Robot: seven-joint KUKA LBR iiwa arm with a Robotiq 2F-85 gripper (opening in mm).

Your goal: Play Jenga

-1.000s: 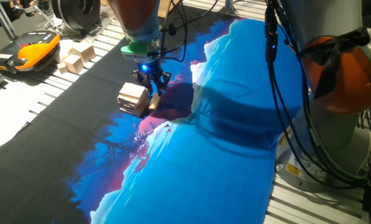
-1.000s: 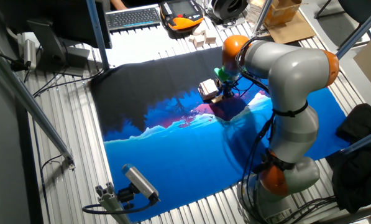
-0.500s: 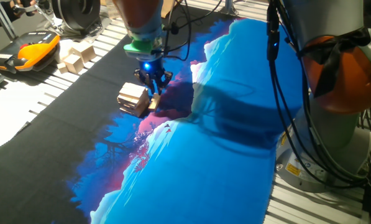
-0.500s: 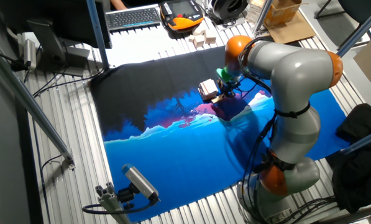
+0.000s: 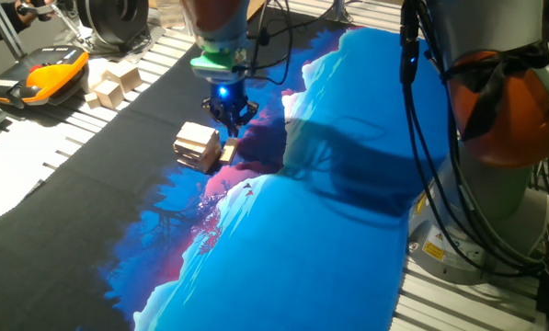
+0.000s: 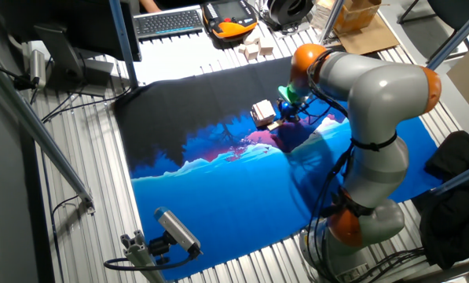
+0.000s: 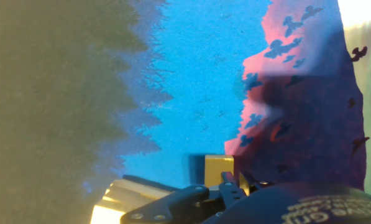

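Note:
The Jenga stack (image 5: 198, 147) is a low pile of pale wooden blocks on the dark part of the mat; it also shows in the other fixed view (image 6: 261, 112) and at the bottom left of the hand view (image 7: 118, 200). Its single little block (image 5: 226, 151) lies on the mat right beside the stack, and shows in the hand view (image 7: 219, 167) just beyond the fingertips. My gripper (image 5: 230, 122) hangs a little above and to the right of the stack, over the single block. Its black fingers (image 7: 225, 185) are together with nothing between them.
Chunkier pale wooden cubes (image 5: 111, 84) stand grouped at the far left off the mat, also visible in the other fixed view (image 6: 254, 49). An orange and black device (image 5: 51, 74) lies beside them. A keyboard (image 6: 170, 21) is at the back. The blue mat (image 5: 302, 239) covers the table.
My gripper has risen and drifted a little to the right, away from the stack. The stack and the single block have stayed where they were.

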